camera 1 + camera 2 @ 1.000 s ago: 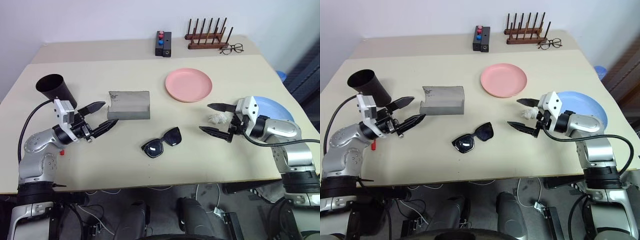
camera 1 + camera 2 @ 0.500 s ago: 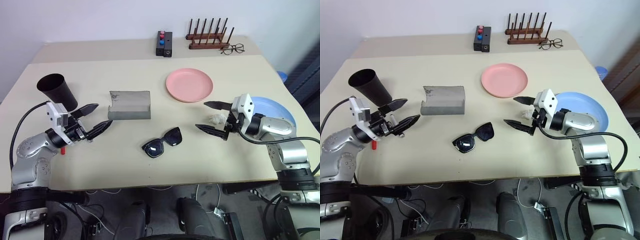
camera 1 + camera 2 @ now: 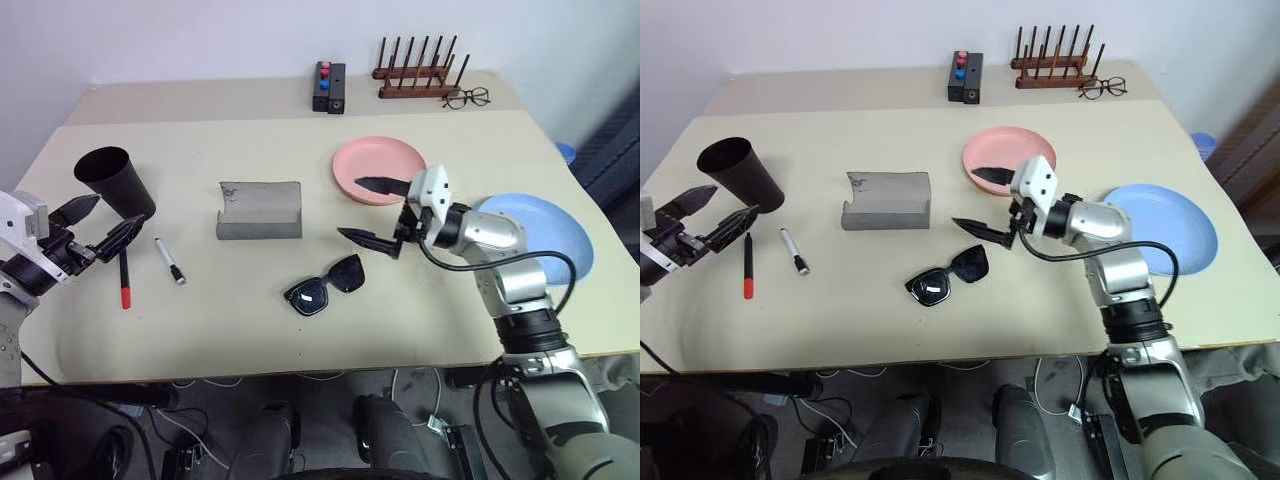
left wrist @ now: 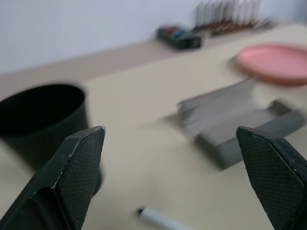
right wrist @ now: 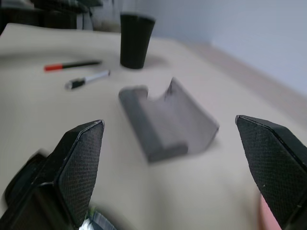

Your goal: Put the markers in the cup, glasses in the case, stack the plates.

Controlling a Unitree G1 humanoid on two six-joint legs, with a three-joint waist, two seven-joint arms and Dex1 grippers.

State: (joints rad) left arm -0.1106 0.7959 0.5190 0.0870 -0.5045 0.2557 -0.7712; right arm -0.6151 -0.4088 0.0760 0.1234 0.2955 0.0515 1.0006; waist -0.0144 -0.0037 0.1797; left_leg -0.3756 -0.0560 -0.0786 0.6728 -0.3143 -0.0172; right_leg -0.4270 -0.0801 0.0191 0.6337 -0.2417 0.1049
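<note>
**Black sunglasses wait near the desk's front edge**

Black sunglasses (image 3: 324, 286) lie near the front edge, just in front of the grey case (image 3: 259, 210), whose flap stands open. The right gripper (image 3: 372, 211) hangs above them, fingers wide apart and empty; a good pick would drop squarely over the frame's bridge. The left gripper (image 3: 92, 223), also spread and empty, sits beside the cup (image 3: 115, 182) at the left edge. The head views show both markers (image 3: 167, 260); the left wrist view catches one tip.
</note>
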